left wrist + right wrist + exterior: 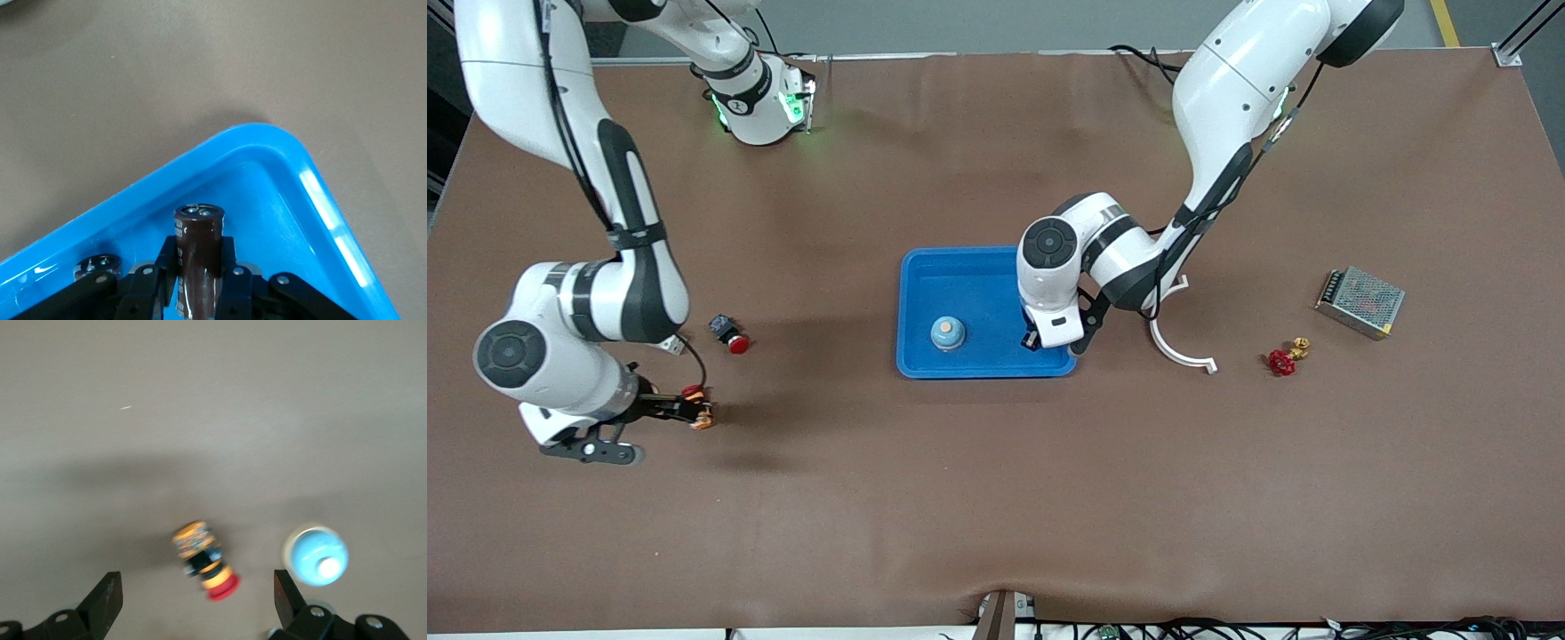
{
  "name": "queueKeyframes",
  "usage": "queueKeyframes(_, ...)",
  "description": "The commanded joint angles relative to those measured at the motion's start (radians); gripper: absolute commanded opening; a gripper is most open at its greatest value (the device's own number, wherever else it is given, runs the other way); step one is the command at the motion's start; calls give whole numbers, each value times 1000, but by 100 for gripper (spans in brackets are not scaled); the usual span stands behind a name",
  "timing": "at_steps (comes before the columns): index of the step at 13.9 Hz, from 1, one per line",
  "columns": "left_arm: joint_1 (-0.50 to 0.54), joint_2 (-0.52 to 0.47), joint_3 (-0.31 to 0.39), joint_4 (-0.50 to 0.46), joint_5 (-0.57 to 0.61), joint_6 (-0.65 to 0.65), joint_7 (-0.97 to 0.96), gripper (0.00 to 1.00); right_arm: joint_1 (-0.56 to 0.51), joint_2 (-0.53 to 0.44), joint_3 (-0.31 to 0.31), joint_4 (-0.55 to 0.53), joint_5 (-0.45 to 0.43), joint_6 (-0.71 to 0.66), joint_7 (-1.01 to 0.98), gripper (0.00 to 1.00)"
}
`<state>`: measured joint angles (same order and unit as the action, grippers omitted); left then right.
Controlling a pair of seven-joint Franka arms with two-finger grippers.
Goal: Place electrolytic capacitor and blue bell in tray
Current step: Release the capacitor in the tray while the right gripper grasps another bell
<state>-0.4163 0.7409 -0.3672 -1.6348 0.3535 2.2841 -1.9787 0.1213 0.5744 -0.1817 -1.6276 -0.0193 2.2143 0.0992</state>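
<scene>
Front view: a brown surface point(996, 498) carries all items, with both arm bases along its top edge.

Left arm – reaches down to the tray point(960, 271), the largest item, which lies mid-surface. The left pincer point(1033, 340) hangs over the tray's corner toward the left arm's end, on the side nearer the front camera. The left wrist view shows it pinching the capacitor point(199, 257), a dark brown cylinder standing upright between the fingers point(230, 267), inside the rim by that rounded corner. Whether the capacitor touches the tray floor cannot be told.

Right arm – moves. The right pincer point(698, 406) is above a small orange-and-red part toward the right arm's end, fingers point(107, 600) spread wide with nothing between them.

Remaining items:
- Metal mesh box point(1359, 302), toward the left arm's end, well apart from the tray.
- White curved piece point(1178, 347), just beside the tray on that same side.
- Blue bell point(947, 332), upright in the tray, in the half nearer the front camera, apart from the left pincer.
- Red valve point(1285, 358), between the curved piece and the box, slightly nearer the camera.
- Red button point(729, 334), on the surface near the right pincer.
</scene>
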Motion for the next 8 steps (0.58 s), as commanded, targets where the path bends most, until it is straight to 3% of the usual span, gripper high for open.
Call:
queueKeyframes(1,-9,18,2,23,-1,-14,-6,33,-58,19,19,-58,-11,105,-67,100)
queueKeyframes(2,-10,20,2,23,1,-14,-9,73,-81,30,19,-76,-11,145,-96,100)
queueKeyframes(3,-10,15,2,23,1,-14,-11,88,-110,47,21,-87,-8,169,-136,100)
queueKeyframes(5,-9,-1,4,24,1,-15,-9,100,-152,70,22,-98,-2,205,-200,100)
queueKeyframes(8,8,-31,4,79,15,-105,3,100,-178,74,25,-136,-2,271,-223,100)
